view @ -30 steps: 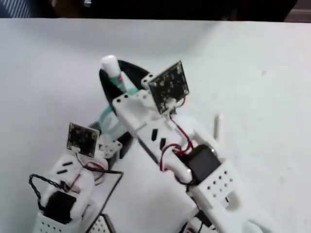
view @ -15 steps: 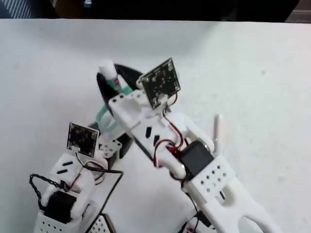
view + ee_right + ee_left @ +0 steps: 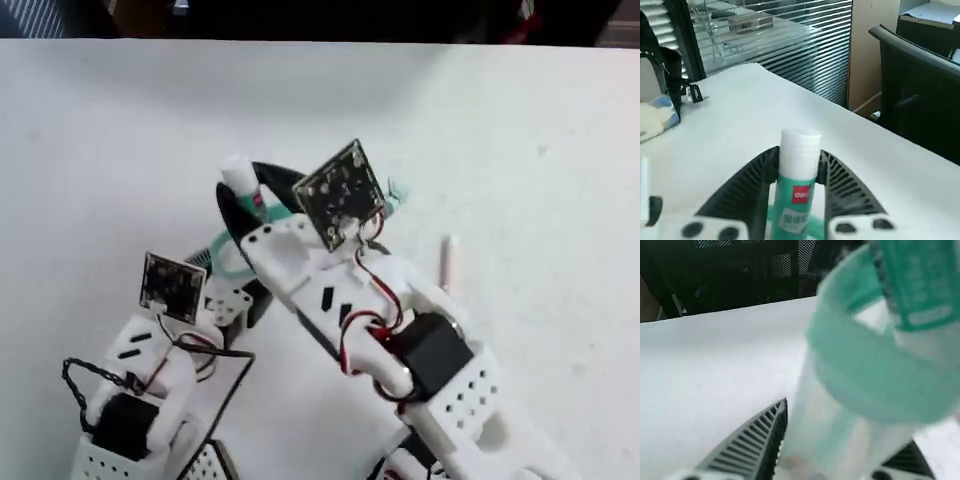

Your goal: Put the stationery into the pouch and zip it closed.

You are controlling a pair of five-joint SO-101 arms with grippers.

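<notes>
A glue stick (image 3: pixel 240 180) with a white cap and green body stands upright between the black fingers of my right gripper (image 3: pixel 246 195), which is shut on it. The right wrist view has the glue stick (image 3: pixel 797 175) clamped in my right gripper (image 3: pixel 798 152). Just below it is the teal-rimmed, translucent pouch (image 3: pixel 222 252). My left gripper (image 3: pixel 240 290) is at the pouch's near side. In the left wrist view the pouch (image 3: pixel 865 385) sits between the fingers of my left gripper (image 3: pixel 840 440), with the glue stick (image 3: pixel 920 280) right above its mouth.
A white pen-like stick (image 3: pixel 449 262) lies on the white table (image 3: pixel 520 130) to the right of the right arm. A small teal piece (image 3: pixel 396 192) shows beside that arm's camera board. The table's far edge runs along the top.
The right arm has carried the glue stick toward the near side and slightly right, closer over the pouch. The left arm has stayed put.
</notes>
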